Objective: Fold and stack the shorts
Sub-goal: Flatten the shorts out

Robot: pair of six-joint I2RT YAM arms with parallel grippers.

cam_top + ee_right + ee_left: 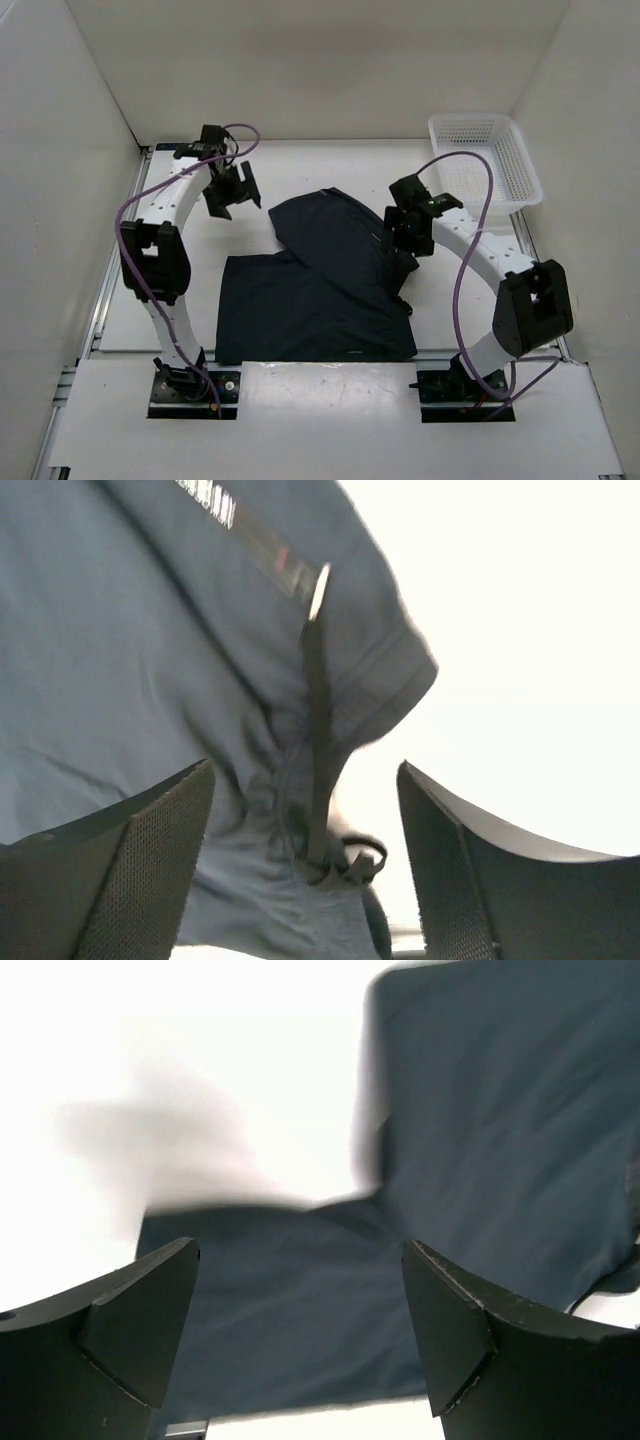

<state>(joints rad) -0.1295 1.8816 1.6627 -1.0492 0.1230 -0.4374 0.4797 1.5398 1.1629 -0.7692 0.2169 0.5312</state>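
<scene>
The shorts [320, 300] lie partly doubled over at the centre of the bench [300, 170]. The left tool [300, 1250] hangs above their 10 o'clock edge, jaws wide apart and holding nothing. The right tool [305, 770] hangs above their 3 o'clock edge, jaws likewise wide apart and empty. A white basket [487, 160] stands at 1 o'clock.

A pair of very dark navy soft cloth shorts [320, 290] lies flat mid-table, one wide leg folded diagonally across the other.
</scene>
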